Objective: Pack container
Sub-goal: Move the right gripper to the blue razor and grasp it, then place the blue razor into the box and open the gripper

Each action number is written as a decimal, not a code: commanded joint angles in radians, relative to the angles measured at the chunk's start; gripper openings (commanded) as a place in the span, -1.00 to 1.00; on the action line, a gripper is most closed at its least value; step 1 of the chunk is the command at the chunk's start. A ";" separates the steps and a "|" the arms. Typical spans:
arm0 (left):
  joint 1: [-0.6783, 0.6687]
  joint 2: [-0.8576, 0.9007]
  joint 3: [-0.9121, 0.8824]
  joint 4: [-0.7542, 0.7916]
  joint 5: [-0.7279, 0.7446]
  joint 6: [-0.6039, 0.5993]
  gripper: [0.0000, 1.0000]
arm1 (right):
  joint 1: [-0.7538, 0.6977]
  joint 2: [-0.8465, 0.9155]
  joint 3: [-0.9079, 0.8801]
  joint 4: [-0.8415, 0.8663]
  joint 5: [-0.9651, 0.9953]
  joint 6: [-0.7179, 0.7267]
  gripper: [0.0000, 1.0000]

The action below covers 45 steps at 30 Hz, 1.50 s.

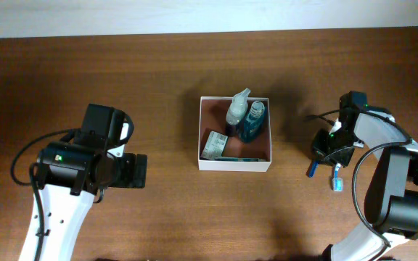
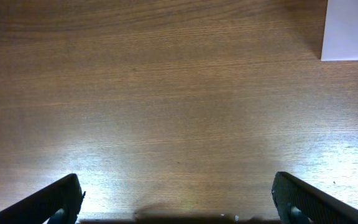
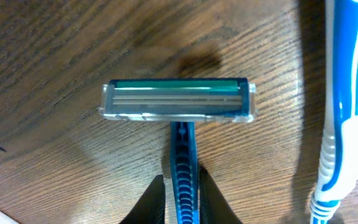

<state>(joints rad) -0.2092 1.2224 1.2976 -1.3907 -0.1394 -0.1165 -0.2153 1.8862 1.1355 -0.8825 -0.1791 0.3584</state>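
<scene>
The container (image 1: 234,164), a square white box with a reddish-brown inside, sits at mid-table and holds a clear spray bottle (image 1: 237,107), a blue bottle (image 1: 252,120) and a small packet (image 1: 213,143). Its white corner shows in the left wrist view (image 2: 352,30). My right gripper (image 3: 182,186) is closing on the handle of a blue razor (image 3: 178,99), just above the wood to the right of the container; in the overhead view it is at the right (image 1: 324,154). My left gripper (image 2: 178,199) is open and empty over bare wood, left of the container.
A blue and white toothbrush (image 3: 340,106) lies on the table beside the razor, also seen in the overhead view (image 1: 337,180). The table's far edge runs along the top of the overhead view.
</scene>
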 commanded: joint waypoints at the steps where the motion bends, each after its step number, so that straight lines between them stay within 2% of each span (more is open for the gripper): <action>1: 0.001 0.000 -0.001 0.000 -0.007 -0.010 0.99 | 0.001 0.037 -0.029 -0.035 0.090 -0.005 -0.78; 6: 0.001 0.000 -0.001 0.000 -0.007 -0.010 0.99 | 0.003 -0.030 0.028 -0.120 0.100 -0.005 -0.88; 11: 0.001 0.000 -0.001 0.000 -0.007 -0.010 0.99 | 0.108 -0.290 0.180 -0.249 -0.040 -0.079 -0.92; 16: 0.001 0.000 -0.001 0.000 -0.007 -0.010 0.99 | 0.400 -0.526 0.276 -0.284 -0.060 -0.280 -0.92; 18: 0.001 0.000 -0.001 0.000 -0.007 -0.010 0.99 | 0.588 -0.573 0.277 -0.285 -0.060 -0.445 -0.92; 21: 0.001 0.000 -0.001 0.000 -0.007 -0.010 0.99 | 0.742 -0.553 0.272 -0.280 -0.060 -0.632 -0.92; 22: 0.001 0.000 -0.001 0.000 -0.007 -0.010 0.99 | 0.808 -0.520 0.269 -0.282 -0.034 -0.822 -0.92; 25: 0.001 0.000 -0.001 0.000 -0.007 -0.010 0.99 | 0.849 -0.434 0.269 -0.271 0.066 -0.988 -0.92; 30: 0.001 0.000 -0.001 0.000 -0.007 -0.010 0.99 | 0.827 -0.261 0.269 -0.180 0.211 -1.088 -0.92; 35: 0.001 0.000 -0.001 0.000 -0.007 -0.010 0.99 | 0.803 -0.152 0.269 -0.096 0.214 -1.103 -0.90; 36: 0.001 0.000 -0.001 0.000 -0.007 -0.010 0.99 | 0.804 -0.152 0.269 -0.098 0.214 -1.102 -0.63; 37: 0.001 0.000 -0.001 0.000 -0.007 -0.010 0.99 | 0.804 -0.154 0.270 -0.100 0.214 -1.085 -0.15; 39: 0.001 0.000 -0.001 0.000 -0.007 -0.010 0.99 | 0.800 -0.169 0.284 -0.097 0.219 -1.004 0.92; 40: 0.001 0.000 -0.001 0.000 -0.007 -0.010 0.99 | 0.788 -0.186 0.302 -0.099 0.222 -0.929 0.98; 45: 0.001 0.000 -0.001 0.000 -0.007 -0.010 0.99 | 0.694 -0.283 0.402 -0.179 0.214 -0.652 0.98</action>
<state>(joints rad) -0.2092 1.2224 1.2976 -1.3903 -0.1394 -0.1165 0.5503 1.7130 1.4532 -1.0328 0.0265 -0.5163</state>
